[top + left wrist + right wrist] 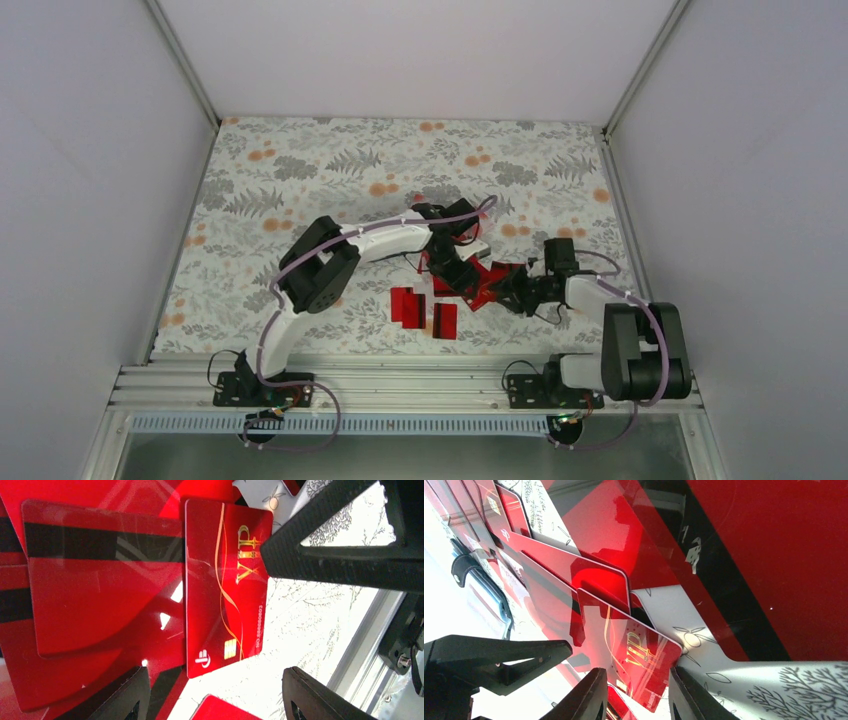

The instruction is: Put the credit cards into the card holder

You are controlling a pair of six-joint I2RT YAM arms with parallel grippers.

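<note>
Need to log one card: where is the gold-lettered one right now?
Left wrist view: the gold-lettered card lies face up mid-frame, just right of the striped cards. Right wrist view: it sits low, between the fingers of the right gripper.

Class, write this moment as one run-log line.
left gripper: jaws open over credit cards | right gripper: jaws astride VIP card, grip unclear | card holder: unseen

Two arms are reaching over one table; about three red credit cards are lying apart at the front, more are overlapping in an uncountable heap, one is showing gold lettering
</note>
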